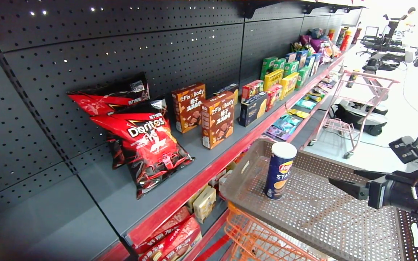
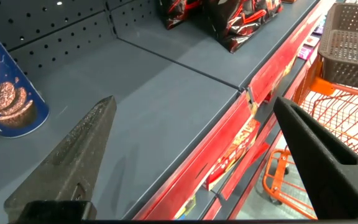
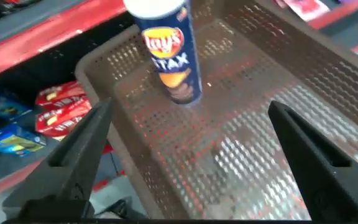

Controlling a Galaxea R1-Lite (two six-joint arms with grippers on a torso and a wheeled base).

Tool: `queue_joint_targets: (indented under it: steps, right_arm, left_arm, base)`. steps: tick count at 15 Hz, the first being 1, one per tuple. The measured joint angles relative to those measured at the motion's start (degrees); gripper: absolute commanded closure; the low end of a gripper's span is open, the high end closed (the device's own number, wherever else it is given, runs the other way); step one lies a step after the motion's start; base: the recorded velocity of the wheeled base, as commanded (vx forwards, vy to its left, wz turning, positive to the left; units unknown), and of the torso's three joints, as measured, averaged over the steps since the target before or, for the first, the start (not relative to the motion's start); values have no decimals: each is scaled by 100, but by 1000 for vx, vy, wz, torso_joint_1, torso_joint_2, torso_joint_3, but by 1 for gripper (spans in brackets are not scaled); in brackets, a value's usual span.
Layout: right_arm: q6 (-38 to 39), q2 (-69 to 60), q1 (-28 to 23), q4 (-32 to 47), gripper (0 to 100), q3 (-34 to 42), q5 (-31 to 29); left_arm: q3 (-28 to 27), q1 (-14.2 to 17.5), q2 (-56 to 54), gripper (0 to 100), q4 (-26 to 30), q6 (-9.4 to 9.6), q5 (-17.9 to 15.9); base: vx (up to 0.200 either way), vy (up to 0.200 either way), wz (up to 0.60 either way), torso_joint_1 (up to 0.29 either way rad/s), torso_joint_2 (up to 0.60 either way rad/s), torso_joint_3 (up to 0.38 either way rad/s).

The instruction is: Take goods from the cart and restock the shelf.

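In the right wrist view, the top of the can [image 3: 166,50] was cropped. It stood upright in the cart's brown tray [image 3: 260,168], beyond the right gripper [image 3: 188,118], whose 2 fingers were spread wide and touched nothing. The other can [image 2: 5,87], on the shelf [image 2: 166,106], was cut off at the frame's edge. The left gripper [image 2: 194,106], also spread, hung over bare shelf.

Glossy, crinkled chip bags [image 1: 147,145] on a matt grey metal shelf [image 1: 114,192]; cart tray [image 1: 325,221] of perforated brown plastic.
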Motion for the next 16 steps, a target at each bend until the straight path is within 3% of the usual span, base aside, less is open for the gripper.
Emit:
queue_joint_targets:
  steps: [4, 6, 9, 16]
  right_arm:
    - [-107, 830, -9, -1220, 0, -33, 703]
    - [-228, 1193, 16, -1381, 0, -41, 929]
    - [-301, 1669, 223, -1504, 0, -245, 969]
    - [-307, 2708, 703, -2754, 0, -406, 890]
  left_arm:
    - [0, 0, 0, 0, 0, -2, 0]
    - [0, 0, 0, 0, 0, 1, 0]
    - [0, 0, 0, 0, 0, 0, 2]
    - [0, 0, 0, 0, 0, 0, 2]
  base:
    - [0, 0, 0, 0, 0, 0]
    - [0, 0, 0, 0, 0, 0]
    - [0, 0, 0, 0, 0, 0]
    - [0, 0, 0, 0, 0, 0]
